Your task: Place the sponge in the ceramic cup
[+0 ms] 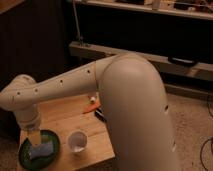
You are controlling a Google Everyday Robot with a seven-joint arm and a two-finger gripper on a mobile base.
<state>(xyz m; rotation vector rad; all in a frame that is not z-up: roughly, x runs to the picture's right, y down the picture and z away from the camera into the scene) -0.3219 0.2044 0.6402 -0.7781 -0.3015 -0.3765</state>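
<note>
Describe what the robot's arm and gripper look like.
The arm is smooth cream-white: a fat rounded housing narrowing to a tube dotted with a row of small dark holes, ending in a rounded joint. No cables show on it. The gripper, pale, hangs below that joint over the green plate.

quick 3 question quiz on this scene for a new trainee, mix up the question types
1. True or false: the sponge already lies inside the ceramic cup.
2. Multiple choice: the gripper hangs over A) the green plate B) the ceramic cup C) neither.
3. Fill in: in the camera view, the ceramic cup stands to the ___ of the green plate.

Key: 1 false, the sponge lies on the green plate; 2 A; 3 right.
</note>
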